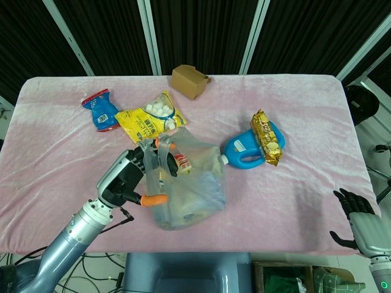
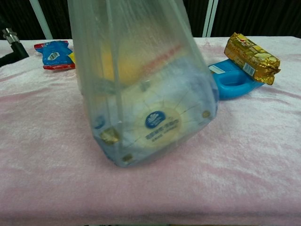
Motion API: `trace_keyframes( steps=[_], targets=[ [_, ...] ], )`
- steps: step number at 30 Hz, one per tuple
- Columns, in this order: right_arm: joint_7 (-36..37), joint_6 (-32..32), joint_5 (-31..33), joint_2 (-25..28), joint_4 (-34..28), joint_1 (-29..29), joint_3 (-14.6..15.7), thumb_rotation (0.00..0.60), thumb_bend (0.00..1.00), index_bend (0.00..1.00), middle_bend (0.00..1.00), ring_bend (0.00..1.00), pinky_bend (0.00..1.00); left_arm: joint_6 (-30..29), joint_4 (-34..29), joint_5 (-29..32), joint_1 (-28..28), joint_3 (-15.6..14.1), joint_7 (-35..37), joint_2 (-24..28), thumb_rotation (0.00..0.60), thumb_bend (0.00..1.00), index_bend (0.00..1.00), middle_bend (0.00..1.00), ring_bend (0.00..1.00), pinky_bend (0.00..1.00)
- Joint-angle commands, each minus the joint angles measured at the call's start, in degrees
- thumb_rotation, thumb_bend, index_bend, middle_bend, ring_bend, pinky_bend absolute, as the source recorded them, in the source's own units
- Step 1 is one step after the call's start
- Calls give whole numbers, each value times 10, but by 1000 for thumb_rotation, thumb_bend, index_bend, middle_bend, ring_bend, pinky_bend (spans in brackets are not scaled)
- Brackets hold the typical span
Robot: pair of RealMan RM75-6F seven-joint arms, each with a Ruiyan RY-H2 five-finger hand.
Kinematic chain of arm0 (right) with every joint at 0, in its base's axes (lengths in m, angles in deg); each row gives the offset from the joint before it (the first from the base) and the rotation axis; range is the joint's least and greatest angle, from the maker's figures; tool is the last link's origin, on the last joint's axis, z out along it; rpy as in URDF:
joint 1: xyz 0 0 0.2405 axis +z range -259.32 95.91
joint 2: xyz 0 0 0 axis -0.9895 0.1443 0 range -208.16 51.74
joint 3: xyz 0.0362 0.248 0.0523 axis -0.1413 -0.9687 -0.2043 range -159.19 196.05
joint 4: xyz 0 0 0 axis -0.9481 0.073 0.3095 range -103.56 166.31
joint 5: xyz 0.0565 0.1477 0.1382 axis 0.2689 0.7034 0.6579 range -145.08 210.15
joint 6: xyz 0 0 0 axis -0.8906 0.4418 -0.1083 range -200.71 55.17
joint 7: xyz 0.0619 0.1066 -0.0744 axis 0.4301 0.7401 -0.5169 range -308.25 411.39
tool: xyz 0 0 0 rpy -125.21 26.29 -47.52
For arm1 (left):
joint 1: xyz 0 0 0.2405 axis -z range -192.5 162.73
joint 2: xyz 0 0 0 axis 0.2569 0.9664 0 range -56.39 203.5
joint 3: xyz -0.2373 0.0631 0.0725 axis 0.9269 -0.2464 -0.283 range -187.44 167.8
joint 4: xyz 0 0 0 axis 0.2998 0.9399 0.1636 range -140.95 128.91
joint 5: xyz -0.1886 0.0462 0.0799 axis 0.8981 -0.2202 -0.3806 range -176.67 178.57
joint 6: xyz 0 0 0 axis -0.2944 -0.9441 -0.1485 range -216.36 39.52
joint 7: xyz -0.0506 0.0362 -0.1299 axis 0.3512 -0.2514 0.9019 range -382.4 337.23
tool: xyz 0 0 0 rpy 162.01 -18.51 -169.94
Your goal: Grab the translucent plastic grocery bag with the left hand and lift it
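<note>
The translucent plastic grocery bag (image 1: 189, 189) hangs in the air above the pink table (image 1: 293, 104), full of packaged goods. My left hand (image 1: 131, 177) grips its handles at the bag's upper left. In the chest view the bag (image 2: 141, 80) fills the middle, its bottom tilted and off the cloth; the left hand is out of frame there. My right hand (image 1: 357, 217) sits low off the table's front right corner, fingers apart and holding nothing.
A blue detergent bottle (image 1: 247, 149) with a gold snack pack (image 1: 267, 137) on it lies right of the bag. A yellow marshmallow bag (image 1: 149, 119), a blue snack pack (image 1: 101, 110) and a brown box (image 1: 189, 80) lie further back.
</note>
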Motion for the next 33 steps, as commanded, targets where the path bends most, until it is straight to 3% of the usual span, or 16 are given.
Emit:
trace_keyframes(
  steps=[1,19,24,28,33],
  targets=[
    [0,0,0,0,0,0,0,600,213,0,0,0,31,-4,-7,10,-4,17,17,3,600,0,306,498,435,445],
    [-2,-3,4,1,-3,1,0,600,214,0,0,0,31,5,-19,71,-10,80,62,9,600,9,588,885,784,734],
    [-1,-4,4,2,-4,1,0,600,214,0,0,0,31,6,-19,112,-8,97,67,5,600,268,724,995,897,836],
    [-1,-5,5,2,-4,1,0,600,215,0,0,0,31,2,-19,138,-7,108,56,0,600,339,750,1000,916,849],
    [-1,-5,5,2,-4,1,0,600,216,0,0,0,31,9,-19,143,-11,118,60,-4,600,353,755,1000,919,852]
  ],
)
